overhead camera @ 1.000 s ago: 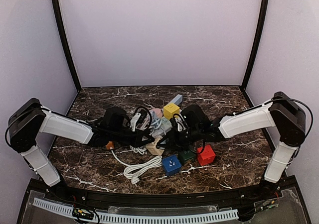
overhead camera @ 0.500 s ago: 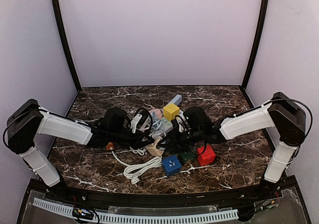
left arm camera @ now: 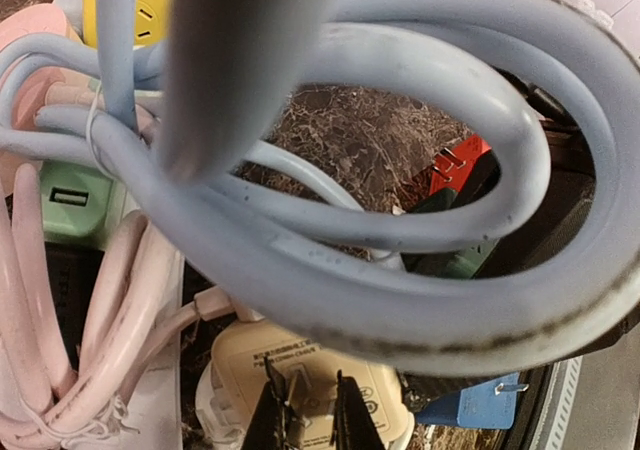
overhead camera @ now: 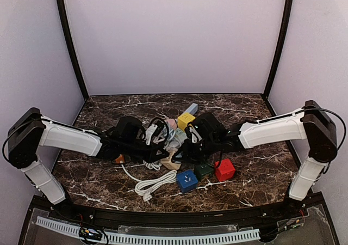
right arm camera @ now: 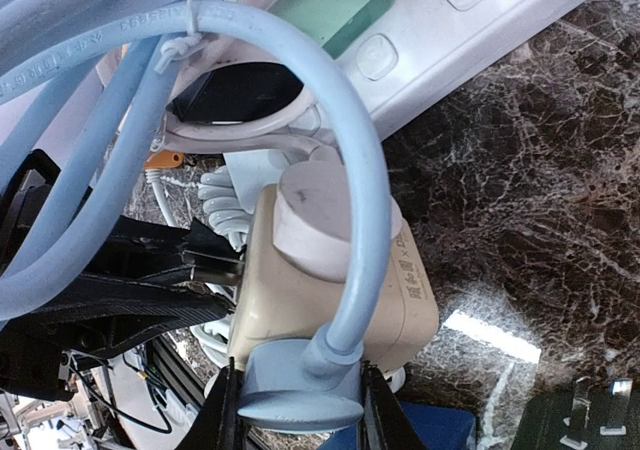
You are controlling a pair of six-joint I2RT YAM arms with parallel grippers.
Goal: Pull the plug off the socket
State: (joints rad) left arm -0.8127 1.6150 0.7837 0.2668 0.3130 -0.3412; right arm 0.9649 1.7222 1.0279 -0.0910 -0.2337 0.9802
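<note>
The socket is a beige cube (right arm camera: 330, 290), also seen in the left wrist view (left arm camera: 300, 370) and low in the pile in the top view (overhead camera: 169, 161). A light-blue plug (right arm camera: 300, 380) with a thick blue cable (left arm camera: 400, 280) sits in its side. My right gripper (right arm camera: 298, 415) is shut on that plug, one finger on each side. My left gripper (left arm camera: 308, 415) is shut on a metal prong of the beige socket. From above, the left gripper (overhead camera: 165, 147) and right gripper (overhead camera: 181, 149) meet over the pile.
A white round plug (right arm camera: 325, 210) sits in the socket's top face. A white power strip (right arm camera: 450, 20) and pink cable (left arm camera: 60, 300) lie close by. Blue (overhead camera: 187, 180), green (overhead camera: 204, 170), red (overhead camera: 224, 169) and yellow (overhead camera: 186, 120) cubes surround the pile. A coiled white cable (overhead camera: 155, 184) lies in front.
The right arm has shifted a little left and toward the back, and the left arm has edged right. Both grips look unchanged.
</note>
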